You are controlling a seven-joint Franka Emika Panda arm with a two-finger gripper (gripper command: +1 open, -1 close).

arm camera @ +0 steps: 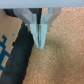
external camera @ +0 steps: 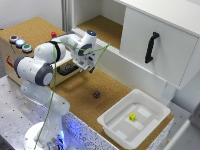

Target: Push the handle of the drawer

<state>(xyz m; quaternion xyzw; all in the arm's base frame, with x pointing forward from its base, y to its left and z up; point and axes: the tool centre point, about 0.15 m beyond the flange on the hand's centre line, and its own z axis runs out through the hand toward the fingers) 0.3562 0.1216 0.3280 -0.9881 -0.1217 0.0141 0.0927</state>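
Observation:
The light-brown wooden box stands at the exterior view's left, with coloured buttons on top. Its small drawer sticks out of the side facing the cork mat, dark inside. My gripper hangs just off the drawer's outer end, well above the cork. In the wrist view the drawer's handle is a dark band beside my gripper, whose pale fingers meet with nothing between them. I can make out the drawer's black handle in the exterior view, beside the gripper.
A white cabinet front with a black handle stands at the back right. A white tub holding a small yellow block sits at the front right. A small dark object lies on the cork mat.

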